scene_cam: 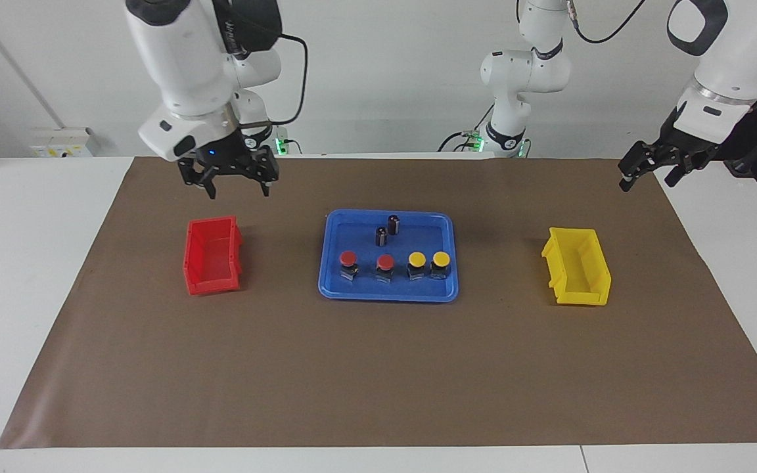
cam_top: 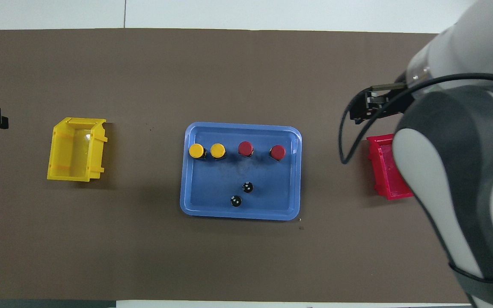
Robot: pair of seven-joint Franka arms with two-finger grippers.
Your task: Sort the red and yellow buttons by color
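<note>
All four buttons stand in a row in the blue tray (scene_cam: 331, 289): two red buttons (scene_cam: 348, 257) (scene_cam: 385, 263) toward the right arm's end, two yellow buttons (scene_cam: 416, 259) (scene_cam: 441, 258) toward the left arm's. The right gripper (scene_cam: 236, 186) hangs with fingers spread, holding nothing, over the mat (scene_cam: 378, 381) just beside the red bin (scene_cam: 211, 255). The left gripper (scene_cam: 648, 172) hangs open too, near the yellow bin (scene_cam: 578, 267).

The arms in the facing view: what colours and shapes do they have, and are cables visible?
Both arms have rounded white shells with dark joint sections. Each ends in a black two-finger tool: right tool, left tool. A black cable loops beside the right arm's wrist.
</note>
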